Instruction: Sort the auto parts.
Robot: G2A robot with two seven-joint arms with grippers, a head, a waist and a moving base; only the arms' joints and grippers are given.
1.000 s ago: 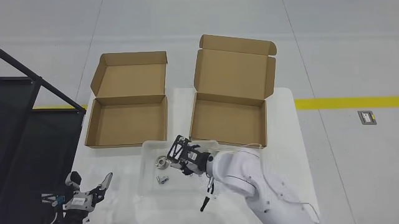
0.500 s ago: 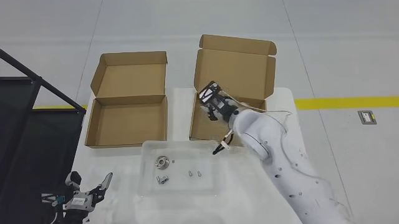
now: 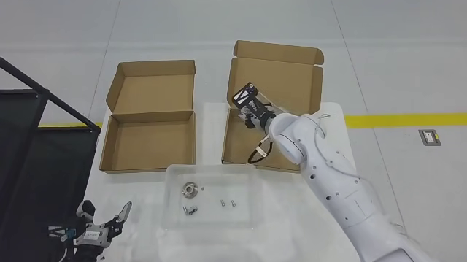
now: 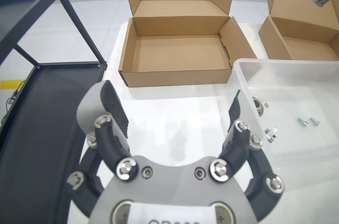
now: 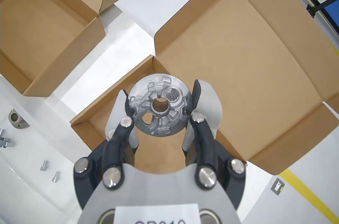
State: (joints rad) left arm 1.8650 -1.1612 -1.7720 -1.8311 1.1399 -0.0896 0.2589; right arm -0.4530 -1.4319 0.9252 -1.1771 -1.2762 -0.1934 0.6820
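My right gripper [image 5: 161,103] is shut on a round grey metal hub disc [image 5: 160,108] with a centre hole. It hangs above the far left part of the right cardboard box [image 3: 235,144], and shows in the top view as the right gripper [image 3: 248,103]. The left cardboard box [image 3: 149,145] lies open beside it. Nearer the table's front, a clear plastic bin [image 3: 174,168] holds a metal ring [image 3: 190,187], a small bracket [image 3: 190,209] and two bolts [image 3: 228,203]. My left gripper [image 4: 172,100] stands open with nothing in it, just left of the bin [image 4: 242,63], near the front left corner.
A black metal rack [image 3: 29,160] stands off the table's left side, close to the left gripper [image 3: 102,229]. Both boxes have their lids standing up at the far side. White table surface [image 4: 172,108] lies bare between the left box [image 4: 174,50] and my left gripper.
My right gripper has lifted the hub disc out of the clear bin and carried it away to above the right box. The left arm has stayed still.
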